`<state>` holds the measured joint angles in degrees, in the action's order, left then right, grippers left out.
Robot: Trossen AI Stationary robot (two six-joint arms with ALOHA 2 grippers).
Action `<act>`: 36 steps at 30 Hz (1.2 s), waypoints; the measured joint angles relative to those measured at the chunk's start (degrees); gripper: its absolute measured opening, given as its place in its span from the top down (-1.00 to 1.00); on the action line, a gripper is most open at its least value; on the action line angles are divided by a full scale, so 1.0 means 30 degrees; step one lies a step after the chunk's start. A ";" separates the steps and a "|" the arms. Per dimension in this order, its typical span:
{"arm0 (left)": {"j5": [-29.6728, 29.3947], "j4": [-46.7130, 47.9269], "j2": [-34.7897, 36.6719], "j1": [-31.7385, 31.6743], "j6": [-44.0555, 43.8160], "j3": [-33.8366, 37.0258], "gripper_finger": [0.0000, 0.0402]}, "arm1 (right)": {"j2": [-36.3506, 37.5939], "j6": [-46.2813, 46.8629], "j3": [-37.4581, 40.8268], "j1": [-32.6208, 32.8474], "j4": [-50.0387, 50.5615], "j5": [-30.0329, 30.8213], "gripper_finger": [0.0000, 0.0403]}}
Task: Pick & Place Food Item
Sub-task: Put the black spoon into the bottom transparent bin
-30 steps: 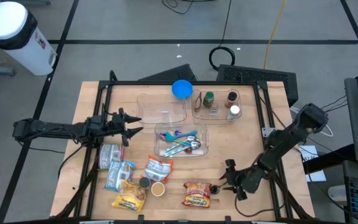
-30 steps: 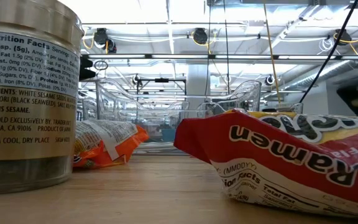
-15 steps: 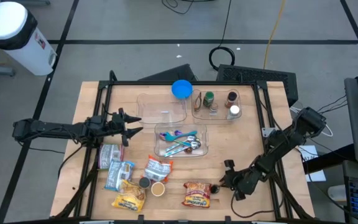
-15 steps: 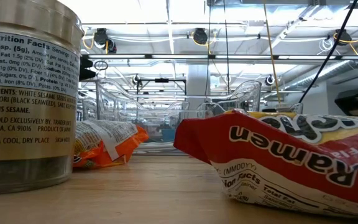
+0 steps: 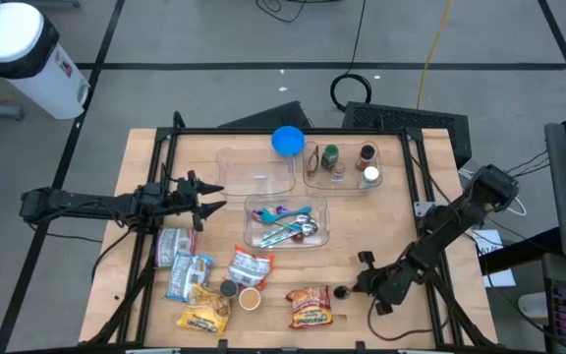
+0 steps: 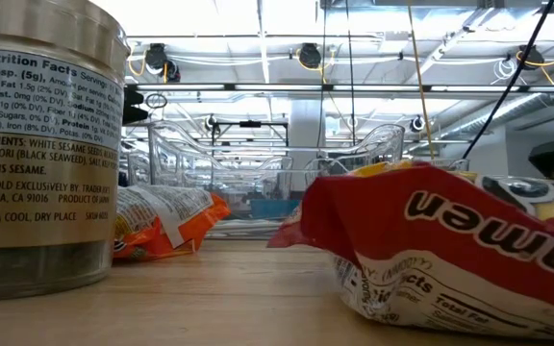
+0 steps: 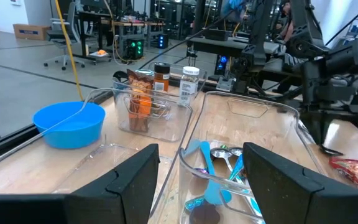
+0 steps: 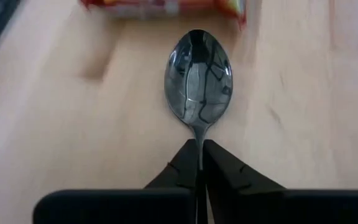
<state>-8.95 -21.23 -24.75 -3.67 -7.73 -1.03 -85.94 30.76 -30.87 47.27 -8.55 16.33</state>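
While pinched by its handle in the right tool (image 8: 199, 163), spoon (image 8: 198, 78) bowl-first toward the ramen packet (image 5: 311, 307).

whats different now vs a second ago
The right gripper has closed on the handle of the spoon near the table's front right. The ramen packet beside it has shifted: in the low view it has slid right and its near edge has lifted. The left gripper has stayed open above the table's left side, and the other packets and trays have not moved.
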 joint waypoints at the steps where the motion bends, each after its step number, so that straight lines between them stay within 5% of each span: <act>1: -0.0003 0.0000 -0.0002 -0.0005 -0.0003 -0.0002 -0.20 | 0.0431 -0.0021 0.0056 0.0005 0.0055 0.0131 0.97; 11: 0.0000 0.0000 0.0000 0.0002 0.0000 0.0005 -0.20 | 0.4016 -0.3630 -0.0046 -0.0307 -0.4654 0.3866 0.99; 17: 0.0000 0.0000 0.0005 0.0002 -0.0007 0.0001 -0.20 | 0.4112 -0.9938 -0.0046 -0.1568 -0.9472 0.5450 0.99; 23: 0.0000 0.0000 0.0002 0.0002 -0.0003 0.0000 -0.20 | 0.3385 -1.2157 -0.0053 -0.4418 -1.4397 0.5449 0.99; 31: 0.0000 0.0000 -0.0002 -0.0001 -0.0003 0.0005 -0.20 | 0.0857 -1.1384 -0.0558 -0.9304 -2.0320 -0.2325 0.99; 36: 0.0000 0.0000 -0.0001 0.0001 0.0000 0.0000 -0.20 | -0.1227 -1.1247 -0.2521 -1.1086 -1.9197 -0.3015 0.99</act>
<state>-8.95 -21.23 -24.75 -3.67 -7.73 -1.03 -89.62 -2.98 -38.43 14.02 -66.14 7.29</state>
